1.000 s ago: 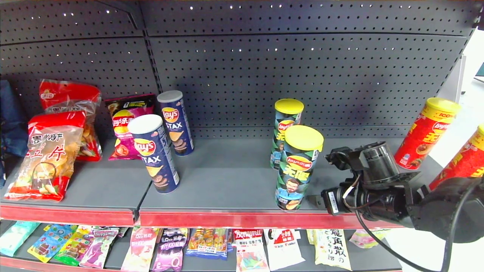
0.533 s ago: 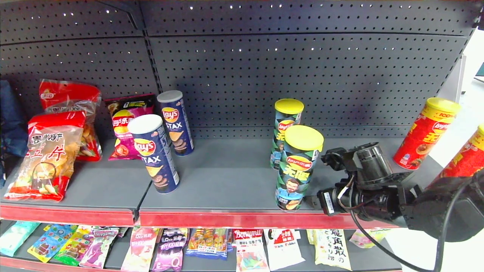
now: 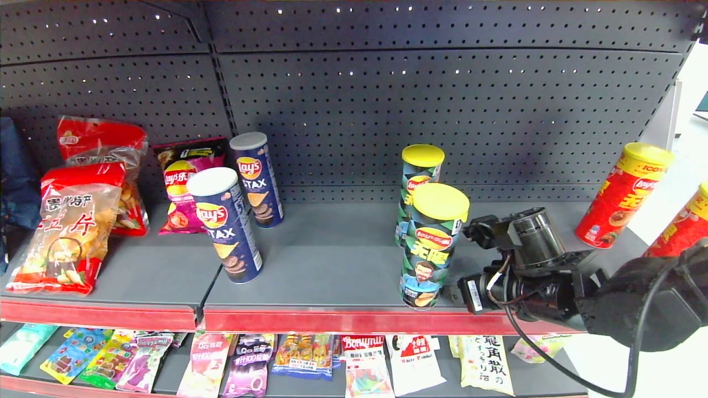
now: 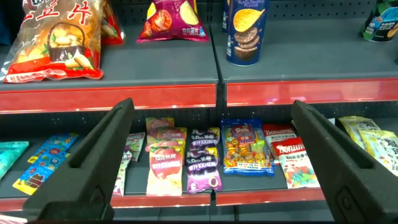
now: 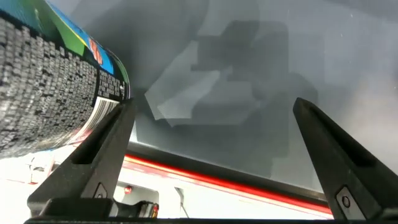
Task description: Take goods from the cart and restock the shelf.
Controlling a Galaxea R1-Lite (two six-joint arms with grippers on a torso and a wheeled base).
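A green chip can with a yellow lid [image 3: 433, 247] stands near the front edge of the grey shelf [image 3: 332, 265]; a second one [image 3: 418, 177] stands behind it. My right gripper [image 3: 456, 290] is low on the shelf, close against the front can's right side. In the right wrist view the right gripper [image 5: 212, 106] is open, with the can [image 5: 50, 93] just outside one finger and bare shelf between the fingers. My left gripper [image 4: 211, 168] is open and holds nothing, in front of the lower shelf of candy packets [image 4: 202, 165].
Two blue cans [image 3: 227, 224] and snack bags [image 3: 69, 226] fill the shelf's left half. Two red cans [image 3: 625, 193] stand at the far right beside my right arm. The perforated back panel [image 3: 442, 110] closes the rear. Bare shelf lies between the blue and green cans.
My right arm has moved left against the front green can. The can has shifted a little left and still stands upright.
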